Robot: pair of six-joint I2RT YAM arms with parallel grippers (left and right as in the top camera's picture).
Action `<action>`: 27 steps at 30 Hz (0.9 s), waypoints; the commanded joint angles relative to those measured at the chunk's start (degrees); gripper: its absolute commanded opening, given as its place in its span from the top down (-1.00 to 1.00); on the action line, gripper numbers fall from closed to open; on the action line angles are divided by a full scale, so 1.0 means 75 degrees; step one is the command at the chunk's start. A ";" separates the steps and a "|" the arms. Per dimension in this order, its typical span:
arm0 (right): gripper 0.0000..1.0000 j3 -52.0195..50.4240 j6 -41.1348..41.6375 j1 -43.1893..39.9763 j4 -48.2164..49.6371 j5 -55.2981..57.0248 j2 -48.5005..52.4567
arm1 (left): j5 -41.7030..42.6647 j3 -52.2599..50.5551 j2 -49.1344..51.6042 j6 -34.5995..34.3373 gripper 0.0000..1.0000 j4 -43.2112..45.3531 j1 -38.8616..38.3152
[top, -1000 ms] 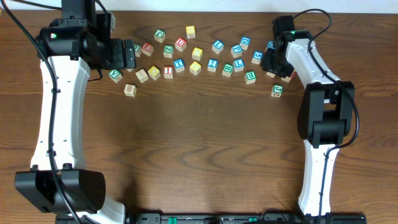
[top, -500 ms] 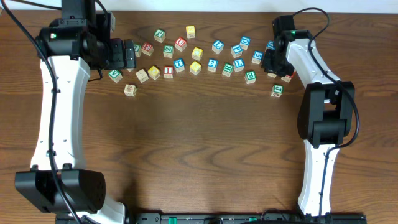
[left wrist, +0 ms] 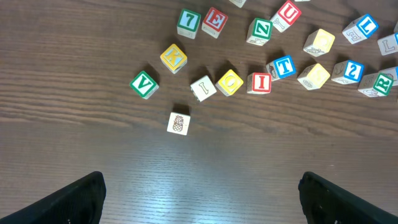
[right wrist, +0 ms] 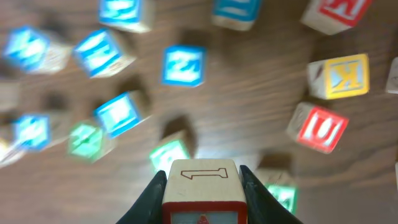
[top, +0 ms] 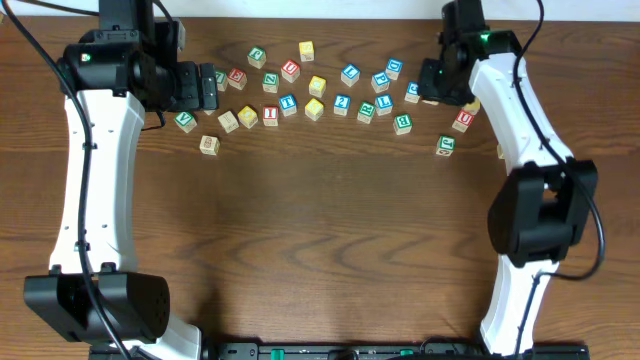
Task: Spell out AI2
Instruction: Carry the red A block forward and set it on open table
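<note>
Lettered wooden blocks lie scattered along the far side of the table. My right gripper point(top: 437, 86) point(right wrist: 202, 175) is shut on a red-edged block point(right wrist: 202, 190) whose top face bears an outlined 1, and holds it above the right end of the scatter. A red I block point(left wrist: 259, 82) point(top: 270, 115) and a blue 2 block point(left wrist: 347, 71) point(top: 342, 103) lie in the row. I see no A block. My left gripper point(top: 210, 88) point(left wrist: 201, 198) is open and empty above bare table, near the left end of the scatter.
Near the left gripper lie a green V block point(left wrist: 144, 84), a yellow K block point(left wrist: 173, 57), a yellow C block point(left wrist: 229, 81) and a pineapple block point(left wrist: 178, 123). Below the right gripper lie a yellow K block point(right wrist: 346, 74) and a red U block point(right wrist: 320, 127).
My right arm has risen and swung toward the far edge with the block in its jaws, uncovering a red block on the table. The left arm has not moved.
</note>
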 commanded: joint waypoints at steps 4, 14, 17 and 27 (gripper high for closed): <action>0.54 0.0117 -0.0248 0.1011 -0.0697 -0.0510 -0.0425 | 0.0003 0.0111 0.0090 -0.0119 -0.96 -0.0012 -0.0003; 0.54 0.0085 -0.0047 0.2655 -0.1032 -0.0705 -0.0172 | -0.0434 0.0111 0.0090 -0.0122 -0.96 0.0076 0.0076; 0.54 0.0082 0.0152 0.3110 -0.0930 -0.0670 -0.0044 | -0.0484 0.0111 0.0090 -0.0128 -0.96 0.0117 0.0210; 0.53 0.0082 0.2092 0.4057 -0.0734 0.0149 0.0644 | -0.0481 0.0111 0.0090 -0.0749 -0.95 0.0131 0.0819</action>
